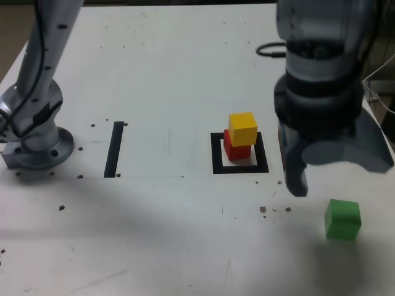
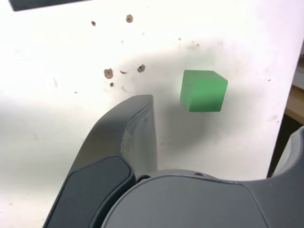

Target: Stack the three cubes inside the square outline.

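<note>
green cube (image 1: 342, 218): sits alone on the table (image 1: 173, 74), well apart from the square (image 1: 216, 154), toward the exterior view's right and nearer the camera.
stack: the yellow cube (image 1: 242, 129) sits on the red cube (image 1: 233, 150), inside the square.
how it will feel: the green cube looks small, light and hard, not breakable. Its dull sides should not slip much.
where to hold: press on two flat sides that face away from each other, near the middle.
gripper (image 1: 336, 169): wide open, holding nothing and touching nothing. It hangs above the table just beside the green cube, on the side toward the square.
one finger (image 2: 137, 128): near the green cube but apart from it.
</note>
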Motion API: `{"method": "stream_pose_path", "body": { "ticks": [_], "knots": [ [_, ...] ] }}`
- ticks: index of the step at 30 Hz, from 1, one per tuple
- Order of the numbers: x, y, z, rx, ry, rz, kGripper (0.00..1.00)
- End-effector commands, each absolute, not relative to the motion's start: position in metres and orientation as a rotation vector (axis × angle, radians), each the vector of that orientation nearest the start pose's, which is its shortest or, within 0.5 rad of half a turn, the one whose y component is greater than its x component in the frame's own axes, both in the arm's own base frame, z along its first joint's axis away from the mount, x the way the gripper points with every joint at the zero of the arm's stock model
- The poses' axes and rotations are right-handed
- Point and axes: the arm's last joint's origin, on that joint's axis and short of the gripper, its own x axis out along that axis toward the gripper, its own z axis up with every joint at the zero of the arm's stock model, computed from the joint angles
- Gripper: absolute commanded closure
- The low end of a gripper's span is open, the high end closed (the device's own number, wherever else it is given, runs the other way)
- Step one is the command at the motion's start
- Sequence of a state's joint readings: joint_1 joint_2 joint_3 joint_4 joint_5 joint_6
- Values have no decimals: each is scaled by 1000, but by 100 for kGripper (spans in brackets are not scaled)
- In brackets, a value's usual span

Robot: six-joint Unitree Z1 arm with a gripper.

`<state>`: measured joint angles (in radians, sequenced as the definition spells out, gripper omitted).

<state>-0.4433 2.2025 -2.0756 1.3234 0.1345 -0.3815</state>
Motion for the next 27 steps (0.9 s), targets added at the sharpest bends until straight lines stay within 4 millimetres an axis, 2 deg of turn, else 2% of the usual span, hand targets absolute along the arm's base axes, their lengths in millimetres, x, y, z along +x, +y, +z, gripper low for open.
{"method": "stream_pose_path", "body": {
  "ticks": [1,11,16,27],
  "knots": [
    [408,-187,293,99,1406,13,1],
    [421,-184,266,114,1464,32,2],
    [432,-189,253,128,1478,20,2],
    [443,-184,246,147,1500,7,6]
  ]
}}
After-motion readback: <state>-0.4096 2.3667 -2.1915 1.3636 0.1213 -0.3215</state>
